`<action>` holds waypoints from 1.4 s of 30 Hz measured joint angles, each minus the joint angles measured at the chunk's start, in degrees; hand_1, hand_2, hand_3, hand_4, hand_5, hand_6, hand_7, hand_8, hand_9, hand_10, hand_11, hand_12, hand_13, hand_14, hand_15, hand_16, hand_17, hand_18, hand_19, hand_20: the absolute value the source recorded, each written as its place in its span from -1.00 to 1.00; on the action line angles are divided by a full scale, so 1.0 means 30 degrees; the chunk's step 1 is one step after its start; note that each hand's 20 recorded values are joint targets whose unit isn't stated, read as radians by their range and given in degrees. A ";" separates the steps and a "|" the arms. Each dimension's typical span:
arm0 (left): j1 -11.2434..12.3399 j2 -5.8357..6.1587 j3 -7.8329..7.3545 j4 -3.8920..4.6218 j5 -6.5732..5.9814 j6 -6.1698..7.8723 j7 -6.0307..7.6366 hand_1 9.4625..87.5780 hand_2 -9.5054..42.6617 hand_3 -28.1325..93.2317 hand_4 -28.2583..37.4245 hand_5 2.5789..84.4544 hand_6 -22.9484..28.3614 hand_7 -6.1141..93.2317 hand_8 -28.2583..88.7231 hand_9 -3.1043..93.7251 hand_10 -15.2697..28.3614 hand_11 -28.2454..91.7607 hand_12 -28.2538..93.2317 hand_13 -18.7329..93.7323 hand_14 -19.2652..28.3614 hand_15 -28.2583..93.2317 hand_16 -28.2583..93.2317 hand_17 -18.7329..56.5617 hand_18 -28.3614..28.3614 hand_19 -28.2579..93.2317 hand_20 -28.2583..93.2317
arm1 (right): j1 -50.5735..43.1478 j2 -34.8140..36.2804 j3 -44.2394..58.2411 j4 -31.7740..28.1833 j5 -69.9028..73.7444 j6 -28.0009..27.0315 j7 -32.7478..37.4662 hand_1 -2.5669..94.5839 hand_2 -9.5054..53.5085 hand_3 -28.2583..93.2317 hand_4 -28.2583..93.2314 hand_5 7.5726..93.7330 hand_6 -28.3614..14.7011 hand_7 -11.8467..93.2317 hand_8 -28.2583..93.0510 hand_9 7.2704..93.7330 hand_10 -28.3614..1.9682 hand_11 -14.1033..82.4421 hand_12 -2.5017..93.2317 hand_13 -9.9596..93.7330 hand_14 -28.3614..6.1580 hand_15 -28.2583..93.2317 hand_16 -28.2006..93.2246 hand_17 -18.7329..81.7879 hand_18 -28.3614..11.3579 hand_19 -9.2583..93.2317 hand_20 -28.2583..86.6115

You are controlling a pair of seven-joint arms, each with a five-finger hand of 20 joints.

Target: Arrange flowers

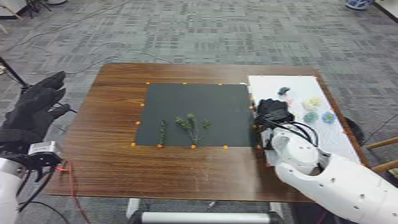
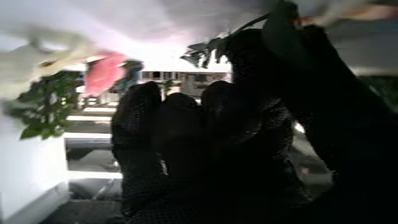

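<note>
Beside the right fingers (image 1: 272, 110), green leaves (image 2: 213, 47)

From my station I see a brown wooden table (image 1: 169, 175) bearing a dark mat (image 1: 191, 100), green sprigs (image 1: 193, 130) along its near edge, and, to its right, a white sheet (image 1: 302, 82) with small flowers (image 1: 311, 104). Orange marks (image 1: 138, 122) edge the mat.
</note>
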 measured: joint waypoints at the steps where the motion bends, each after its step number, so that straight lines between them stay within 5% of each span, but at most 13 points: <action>1: 0.0000 0.0000 0.0000 0.0000 -0.0002 0.0003 -0.0001 -0.61 -0.95 0.57 -1.00 -0.64 -0.06 -0.50 -0.68 -0.74 0.00 -0.39 -0.20 -0.67 0.13 -0.16 -0.53 -0.99 0.60 0.00 -0.38 | -0.0265 -0.0001 0.0187 -0.0191 0.0330 0.0519 -0.0139 -0.09 -1.00 0.88 -0.92 0.50 0.31 0.31 -0.13 0.59 0.19 0.62 0.42 0.52 -0.02 0.84 0.25 -0.04 -0.67 0.78 0.37; 12: -0.0012 0.0001 0.0001 0.0000 -0.0015 0.0008 -0.0009 -0.61 -0.94 0.57 -1.00 -0.64 -0.06 -0.50 -0.68 -0.74 0.00 -0.39 -0.20 -0.67 0.13 -0.16 -0.53 -0.99 0.60 0.00 -0.38 | -0.2714 -0.0262 0.1686 -0.2616 0.1321 0.0050 -0.1682 -0.11 -1.00 0.88 -0.91 0.48 0.31 0.33 -0.14 0.58 0.21 0.64 0.40 0.51 -0.01 0.84 0.25 -0.04 -0.66 0.79 0.37; 18: -0.0053 0.0001 0.0039 0.0012 -0.0020 0.0007 -0.0011 -0.61 -0.94 0.57 -1.00 -0.64 -0.06 -0.50 -0.68 -0.74 0.00 -0.39 -0.20 -0.67 0.13 -0.16 -0.53 -0.99 0.60 0.00 -0.38 | -0.2621 -0.0525 0.0987 -0.2675 -0.1526 0.0014 -0.0357 -0.30 -1.00 0.78 -1.00 0.19 0.33 0.49 -0.12 0.32 0.10 0.74 0.41 0.36 -0.07 0.87 0.27 -0.11 -0.65 0.75 0.38; 22: -0.0064 0.0024 0.0038 0.0013 -0.0024 0.0005 -0.0011 -0.61 -0.94 0.57 -1.00 -0.64 -0.06 -0.50 -0.68 -0.74 0.00 -0.39 -0.20 -0.67 0.13 -0.16 -0.53 -0.99 0.60 0.00 -0.38 | -0.3248 -0.0394 0.1946 -0.2863 -0.2019 0.0196 0.1476 -0.41 -1.00 0.82 -1.00 0.07 0.21 0.71 -0.65 0.21 0.01 0.76 0.42 0.31 -0.15 0.88 0.26 -0.13 -0.66 0.74 0.39; 26: -0.0064 0.0024 0.0023 0.0016 -0.0029 0.0003 -0.0009 -0.61 -0.94 0.57 -1.00 -0.64 -0.06 -0.50 -0.68 -0.74 0.00 -0.39 -0.20 -0.67 0.13 -0.16 -0.53 -0.99 0.60 0.00 -0.38 | -0.4039 0.0368 0.3397 -0.3437 -0.1926 0.1367 0.2043 -0.46 -1.00 0.80 -1.00 -0.03 0.12 0.71 -0.80 0.09 -0.10 0.75 0.41 0.25 -0.22 0.87 0.24 -0.15 -0.68 0.74 0.39; 29: -0.0070 0.0025 0.0019 0.0030 -0.0033 -0.0002 -0.0006 -0.61 -0.94 0.57 -1.00 -0.64 -0.06 -0.50 -0.68 -0.74 0.00 -0.39 -0.20 -0.67 0.13 -0.16 -0.53 -0.99 0.60 0.00 -0.38 | -0.4053 0.1058 0.3740 -0.3625 -0.1931 0.1755 0.2567 -0.39 -1.00 0.63 -1.00 -0.05 0.06 0.62 -0.84 0.03 -0.16 0.73 0.40 0.21 -0.25 0.87 0.23 -0.16 -0.70 0.73 0.39; 31: -0.0092 0.0043 0.0020 0.0049 -0.0036 -0.0006 -0.0006 -0.61 -0.94 0.57 -1.00 -0.64 -0.06 -0.50 -0.68 -0.74 0.00 -0.39 -0.20 -0.67 0.13 -0.16 -0.53 -0.99 0.60 0.00 -0.38 | -0.4053 0.1155 0.4257 -0.3556 -0.1698 0.1039 0.2718 -0.11 -1.00 0.15 -1.00 -0.06 0.02 0.54 -0.85 0.01 -0.19 0.71 0.39 0.18 -0.28 0.86 0.21 -0.18 -0.71 0.72 0.38; 33: -0.0119 0.0078 0.0028 0.0067 -0.0046 -0.0008 -0.0004 -0.61 -0.94 0.57 -1.00 -0.64 -0.06 -0.50 -0.68 -0.74 0.00 -0.39 -0.20 -0.67 0.13 -0.16 -0.53 -0.99 0.60 0.00 -0.38 | -0.4007 0.1044 0.4854 -0.3402 -0.1120 -0.0627 0.2707 -0.01 -1.00 -0.49 -0.72 -0.05 0.00 0.47 -0.85 0.00 -0.21 0.70 0.39 0.18 -0.30 0.85 0.20 -0.18 -0.72 0.71 0.38; 34: -0.0131 0.0096 0.0035 0.0080 -0.0050 -0.0010 -0.0004 -0.61 -0.94 0.57 -1.00 -0.64 -0.06 -0.50 -0.68 -0.74 0.00 -0.39 -0.20 -0.67 0.13 -0.16 -0.53 -0.99 0.60 0.00 -0.38 | -0.3868 0.0972 0.4935 -0.3248 -0.0775 -0.1562 0.2692 -0.02 -1.00 -0.67 -0.64 -0.03 -0.01 0.44 -0.84 0.00 -0.22 0.69 0.39 0.18 -0.31 0.85 0.21 -0.18 -0.72 0.71 0.38; 40: -0.0183 0.0183 0.0072 0.0131 -0.0073 -0.0018 -0.0004 -0.62 -0.94 0.57 -1.00 -0.64 -0.06 -0.50 -0.68 -0.74 0.00 -0.39 -0.20 -0.67 0.13 -0.16 -0.53 -0.99 0.60 0.00 -0.38 | -0.2244 0.0494 0.3089 -0.1872 0.0686 -0.3133 0.2580 -0.15 -0.99 -0.66 -0.62 0.00 -0.04 0.34 -0.83 0.00 -0.25 0.66 0.37 0.18 -0.36 0.83 0.19 -0.19 -0.74 0.70 0.38; 42: -0.0188 0.0209 0.0083 0.0141 -0.0080 -0.0018 -0.0005 -0.62 -0.93 0.57 -1.00 -0.64 -0.06 -0.50 -0.68 -0.74 0.00 -0.39 -0.20 -0.67 0.13 -0.16 -0.53 -0.99 0.60 0.00 -0.38 | -0.1968 0.0236 0.2886 -0.1654 0.0845 -0.3115 0.2479 -0.14 -1.00 -0.40 -0.76 0.01 -0.04 0.32 -0.82 0.01 -0.25 0.66 0.36 0.18 -0.36 0.83 0.18 -0.19 -0.74 0.70 0.38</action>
